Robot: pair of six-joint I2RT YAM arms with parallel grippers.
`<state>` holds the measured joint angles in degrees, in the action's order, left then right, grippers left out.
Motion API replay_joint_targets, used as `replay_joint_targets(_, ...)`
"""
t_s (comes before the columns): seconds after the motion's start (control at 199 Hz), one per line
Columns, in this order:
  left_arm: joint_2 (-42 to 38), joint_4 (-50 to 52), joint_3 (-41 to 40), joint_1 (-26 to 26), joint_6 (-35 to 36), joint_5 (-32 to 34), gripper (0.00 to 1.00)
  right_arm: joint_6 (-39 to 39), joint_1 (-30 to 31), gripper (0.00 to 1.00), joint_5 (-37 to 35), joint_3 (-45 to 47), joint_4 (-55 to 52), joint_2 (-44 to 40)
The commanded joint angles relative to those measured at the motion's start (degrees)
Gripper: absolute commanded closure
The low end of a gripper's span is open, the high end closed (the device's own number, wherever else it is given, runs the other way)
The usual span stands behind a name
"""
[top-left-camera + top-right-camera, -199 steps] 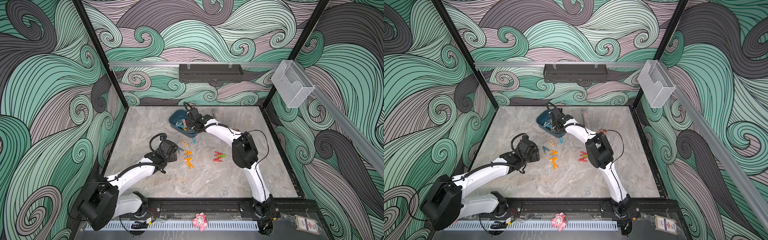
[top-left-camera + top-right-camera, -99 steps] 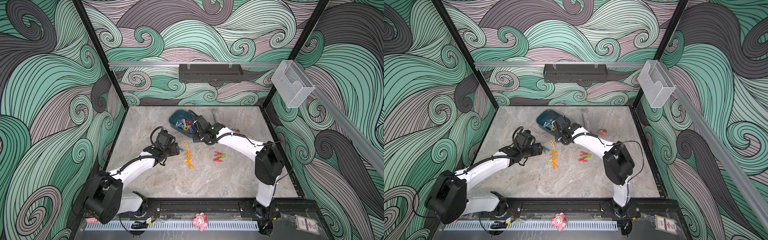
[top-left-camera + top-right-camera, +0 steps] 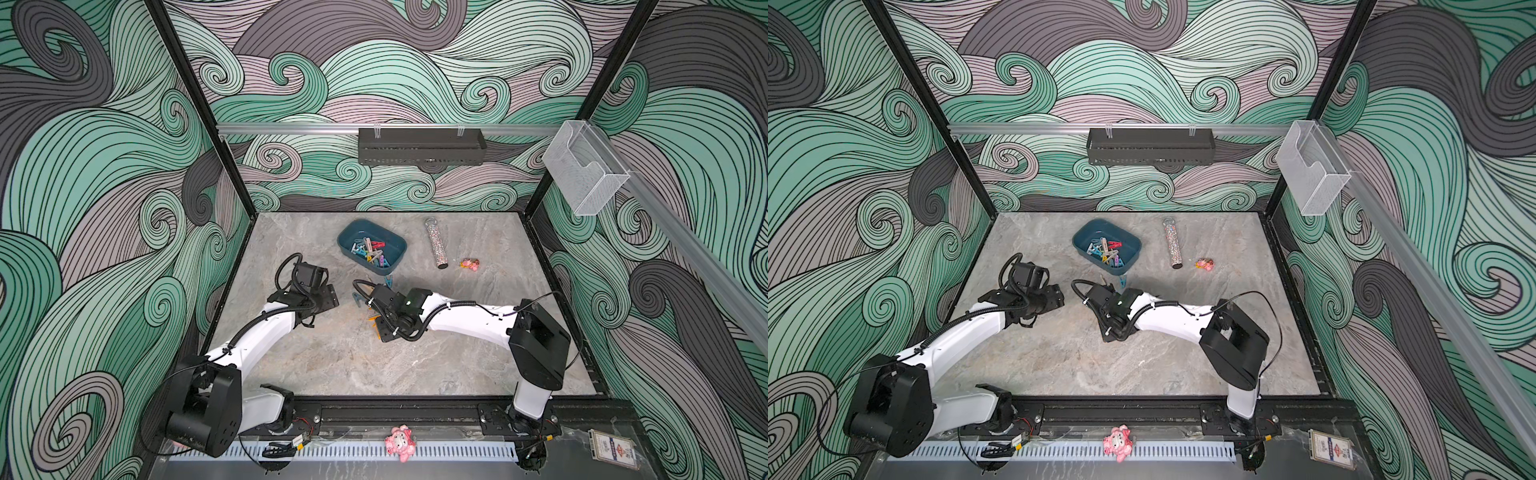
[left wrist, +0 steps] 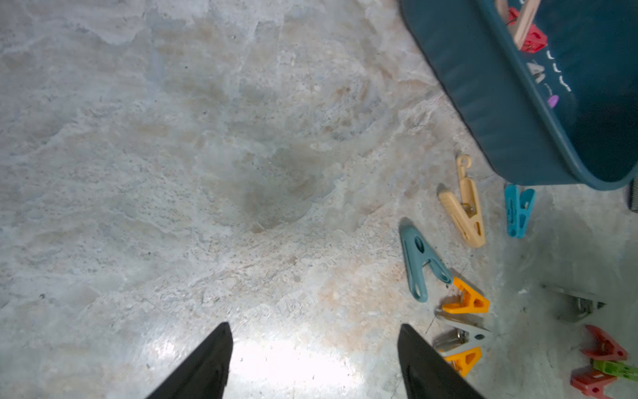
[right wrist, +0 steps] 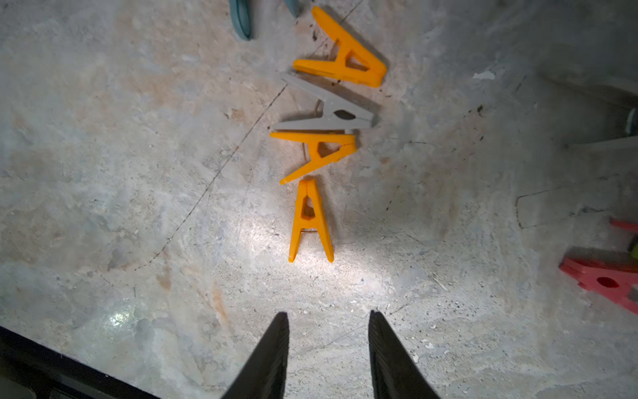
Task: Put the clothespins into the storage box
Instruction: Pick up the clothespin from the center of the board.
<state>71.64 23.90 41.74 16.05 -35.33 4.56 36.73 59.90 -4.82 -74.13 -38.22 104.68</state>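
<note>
no text can be read; the print on the small card [image 3: 613,449] is too small

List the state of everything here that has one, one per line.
dark teal plastic storage box: upright, partly filled with coloured clothespins.
orange A-shaped plastic clothespins: lying loose on the table.
left gripper: open, empty.
right gripper: open, empty.
glittery tube: lying on its side.

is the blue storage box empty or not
Not empty: a heap of mixed-colour clothespins lies inside the storage box; more lie outside it.
</note>
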Motion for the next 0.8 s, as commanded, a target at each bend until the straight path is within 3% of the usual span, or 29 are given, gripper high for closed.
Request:
replay_joint_targets(0.0,-1.21,4.48,-0.84,-0.32,-1.75,0.54,0.22,0.95,0.01,0.65,0.9,-1.28,-0.06,3.27)
replay_joint_targets(0.577,-1.58,3.34,-1.86,-0.32,-1.93,-2.36,0.23,-0.96,-2.41,0.85,2.79,-4.63,0.51,10.08)
replay_joint_targets(0.798,-2.05,3.35,-1.8,-0.3,-1.76,-2.1,0.23,-1.04,-2.37,0.92,3.29,-3.18,-0.24,7.06)
